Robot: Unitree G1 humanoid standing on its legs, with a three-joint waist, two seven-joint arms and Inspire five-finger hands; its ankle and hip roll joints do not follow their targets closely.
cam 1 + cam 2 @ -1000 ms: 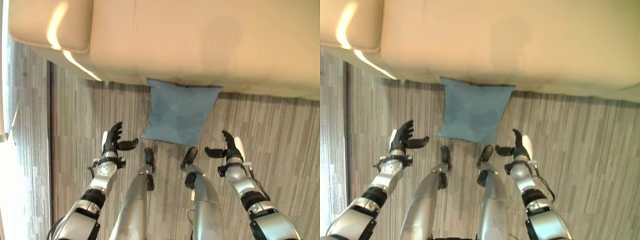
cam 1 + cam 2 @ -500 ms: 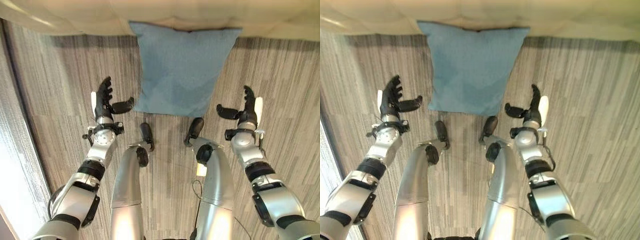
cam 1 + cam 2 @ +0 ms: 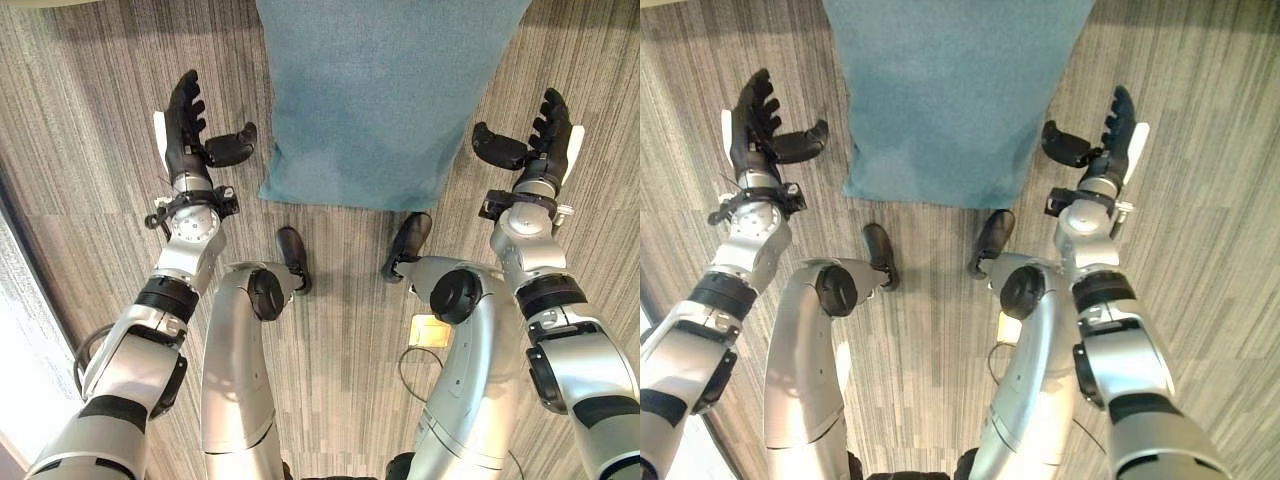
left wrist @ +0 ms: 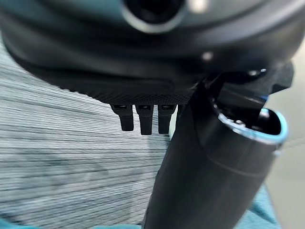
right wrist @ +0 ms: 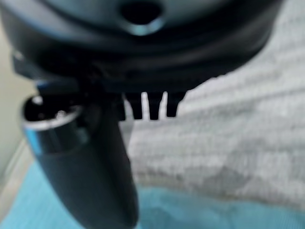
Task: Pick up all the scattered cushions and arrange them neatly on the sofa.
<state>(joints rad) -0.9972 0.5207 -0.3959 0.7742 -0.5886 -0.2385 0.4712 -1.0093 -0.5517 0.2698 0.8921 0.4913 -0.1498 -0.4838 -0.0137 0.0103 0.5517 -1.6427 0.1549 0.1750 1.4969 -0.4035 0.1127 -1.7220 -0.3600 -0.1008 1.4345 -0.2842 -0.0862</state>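
Left eye view: blue cushion (image 3: pixel 385 95) flat on the striped grey floor (image 3: pixel 90 230), filling the upper middle of the frame and cut off by the top edge. Left robot hand (image 3: pixel 192 135) at the upper left, just beside the cushion's left edge but apart from it, fingers straight and spread, thumb pointing toward the cloth, holding nothing. Right robot hand (image 3: pixel 535 140) at the upper right, just beside the cushion's right edge, likewise spread wide with the thumb turned inward, empty. Cushion lying between the two hands.

Right eye view: same layout, cushion (image 3: pixel 955 95) at the top centre, left robot hand (image 3: pixel 760 130) at the upper left, right robot hand (image 3: pixel 1105 145) to the right of centre, both clear of the cloth.

Left wrist view: dark fingers (image 4: pixel 143 117) in a straight row past the palm, thumb (image 4: pixel 205 176) standing large in the lower right (very close to the lens), grey floor beyond and a sliver of blue cushion (image 4: pixel 255 212) at the bottom edge.

Right wrist view: fingers (image 5: pixel 152 105) straight, thumb (image 5: pixel 88 162) at the lower left, blue cushion (image 5: pixel 200 210) along the bottom, floor above it.
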